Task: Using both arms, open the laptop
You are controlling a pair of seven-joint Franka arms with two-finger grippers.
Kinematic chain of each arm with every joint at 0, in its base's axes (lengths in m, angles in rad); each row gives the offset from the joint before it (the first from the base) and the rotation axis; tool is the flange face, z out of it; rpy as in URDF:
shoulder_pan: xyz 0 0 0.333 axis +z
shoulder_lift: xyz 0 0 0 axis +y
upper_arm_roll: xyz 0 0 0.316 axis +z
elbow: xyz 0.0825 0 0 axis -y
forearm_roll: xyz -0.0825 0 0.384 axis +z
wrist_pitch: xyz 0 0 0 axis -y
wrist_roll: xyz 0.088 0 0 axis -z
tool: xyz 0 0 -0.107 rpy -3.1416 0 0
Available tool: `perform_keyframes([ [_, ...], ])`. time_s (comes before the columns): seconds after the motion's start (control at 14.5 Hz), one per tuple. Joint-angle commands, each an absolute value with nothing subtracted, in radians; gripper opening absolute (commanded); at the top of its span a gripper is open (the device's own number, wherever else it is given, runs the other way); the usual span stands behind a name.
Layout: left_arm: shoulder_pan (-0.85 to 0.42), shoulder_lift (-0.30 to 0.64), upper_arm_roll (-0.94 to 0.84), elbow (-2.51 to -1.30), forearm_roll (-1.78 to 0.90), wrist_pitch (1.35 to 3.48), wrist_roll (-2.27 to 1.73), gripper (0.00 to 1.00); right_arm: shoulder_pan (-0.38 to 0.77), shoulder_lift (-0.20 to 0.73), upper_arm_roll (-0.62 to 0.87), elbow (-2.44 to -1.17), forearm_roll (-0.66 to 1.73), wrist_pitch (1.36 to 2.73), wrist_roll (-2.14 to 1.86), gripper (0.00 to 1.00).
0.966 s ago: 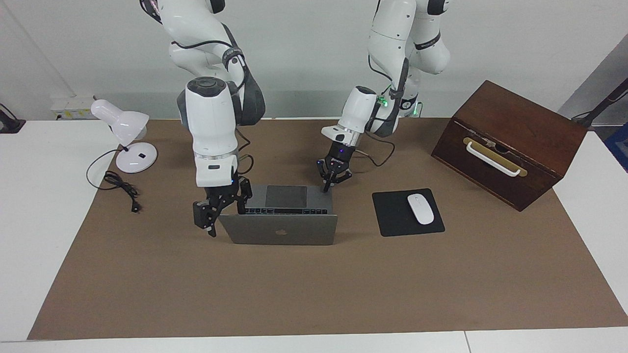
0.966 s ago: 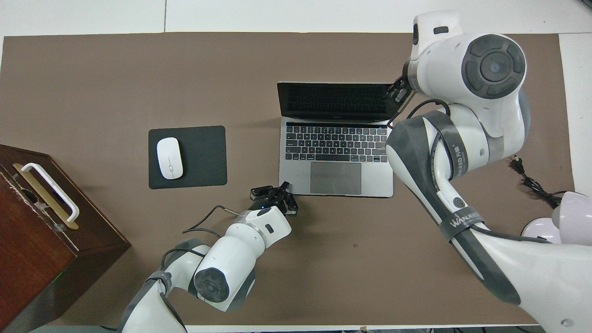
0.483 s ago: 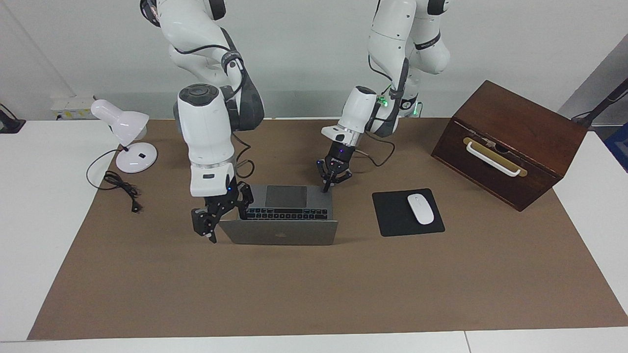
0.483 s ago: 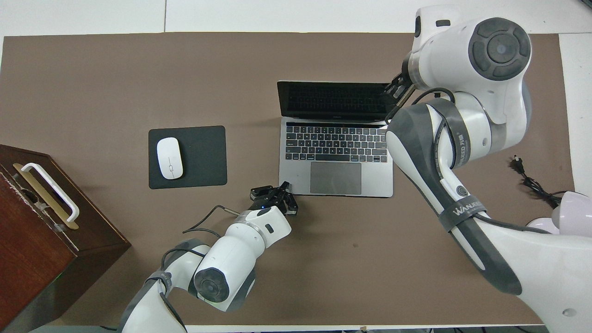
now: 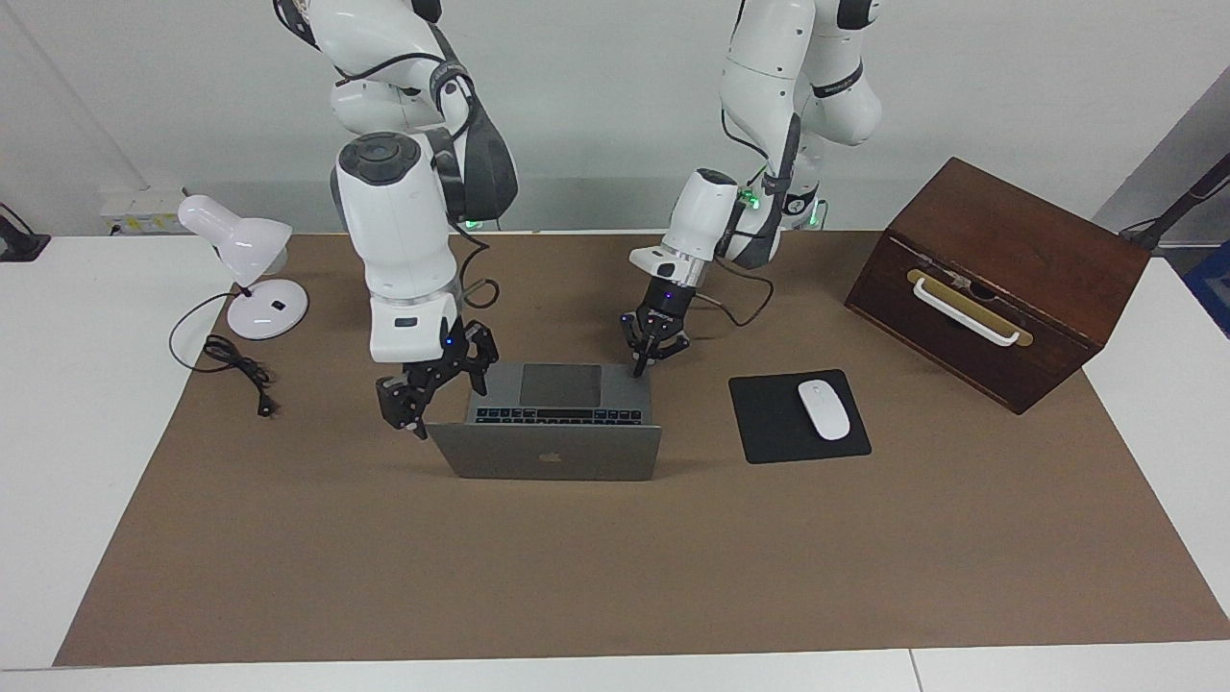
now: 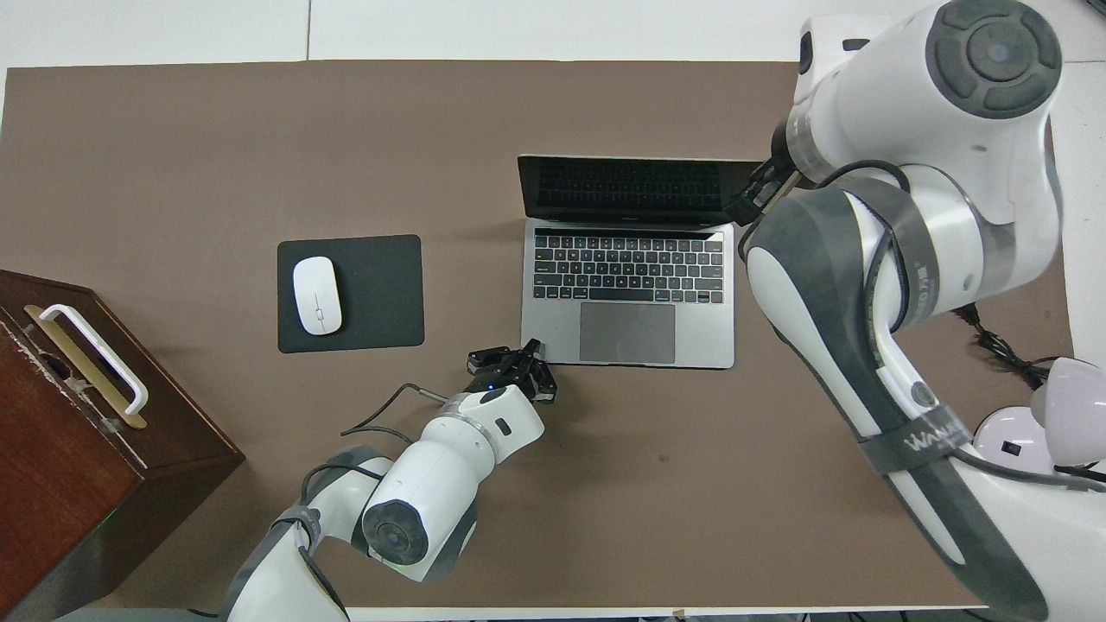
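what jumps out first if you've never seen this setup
The open silver-grey laptop in the middle of the brown mat, lid raised toward the camera in the facing view. The left hand presses a corner of its base, shut; the right hand hangs beside the lid's edge. A dark wooden box sits at the left arm's end.

my table (image 5: 58, 461) white, brown mat (image 5: 615, 577) on it | on mat: open laptop (image 5: 555, 452) in the middle, black mouse pad (image 5: 769, 423) beside it, wooden box (image 5: 999, 279), lamp (image 5: 252, 279) at the right arm's end
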State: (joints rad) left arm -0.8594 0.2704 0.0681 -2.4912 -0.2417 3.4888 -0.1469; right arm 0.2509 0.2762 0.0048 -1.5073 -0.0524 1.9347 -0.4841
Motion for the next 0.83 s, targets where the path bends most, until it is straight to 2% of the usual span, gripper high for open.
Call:
perform_keyframes([
  [0.0,-0.862,0.318,0.078,-2.441,-0.278,3.504,-0.133,0.0,0.232,0.215,0.008,-1.523,0.049,1.823,-0.381,1.0],
  [0.48,-0.759,0.31,0.08,-2.385,-0.275,3.47,-0.123,0.0,0.152,0.086,0.006,-1.6,0.071,1.634,-0.181,1.0],
  [0.76,-0.668,0.256,0.081,-2.278,-0.272,3.244,-0.11,0.0,0.078,-0.015,0.005,-1.681,0.071,1.499,-0.042,1.0],
])
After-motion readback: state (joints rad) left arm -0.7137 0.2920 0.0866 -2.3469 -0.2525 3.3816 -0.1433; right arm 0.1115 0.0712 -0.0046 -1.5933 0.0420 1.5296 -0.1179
